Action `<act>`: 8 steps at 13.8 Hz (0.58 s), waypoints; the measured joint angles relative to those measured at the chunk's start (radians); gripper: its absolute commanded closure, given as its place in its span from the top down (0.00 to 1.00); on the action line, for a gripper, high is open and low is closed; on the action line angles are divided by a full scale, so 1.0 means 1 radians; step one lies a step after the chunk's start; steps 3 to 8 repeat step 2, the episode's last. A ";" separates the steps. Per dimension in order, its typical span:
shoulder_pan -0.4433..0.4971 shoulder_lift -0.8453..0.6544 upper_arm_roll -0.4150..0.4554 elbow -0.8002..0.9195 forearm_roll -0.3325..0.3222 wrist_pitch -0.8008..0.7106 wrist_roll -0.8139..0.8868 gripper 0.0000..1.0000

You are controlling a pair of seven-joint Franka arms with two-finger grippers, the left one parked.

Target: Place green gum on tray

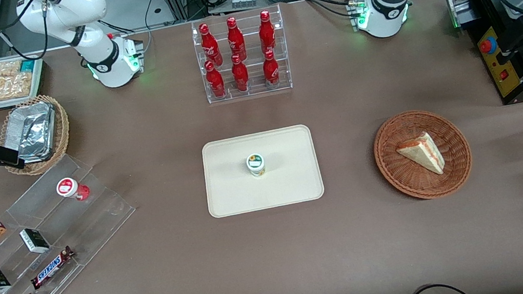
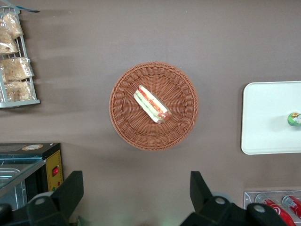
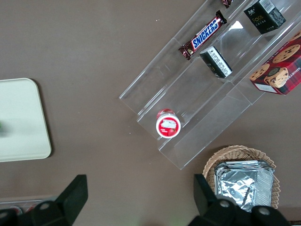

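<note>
Green gum (image 1: 256,164) upright mid-tray (image 1: 228,198), bare rim room all round; white lid, green-yellow label. My gripper (image 3: 136,200) released, above table near red bottle (image 3: 168,125).

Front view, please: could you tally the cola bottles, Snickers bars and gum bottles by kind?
Cola bottles: 6
Snickers bars: 2
Green gum, on the tray: 1
Red gum, on the stand: 1
Total: 10
The end effector is open, up above the stand.
</note>
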 measured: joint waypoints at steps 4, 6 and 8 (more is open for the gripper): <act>0.000 0.002 0.002 0.000 0.000 -0.001 0.000 1.00; 0.000 0.002 0.002 0.000 0.000 -0.001 0.000 1.00; 0.000 0.002 0.002 0.000 0.000 -0.001 0.000 1.00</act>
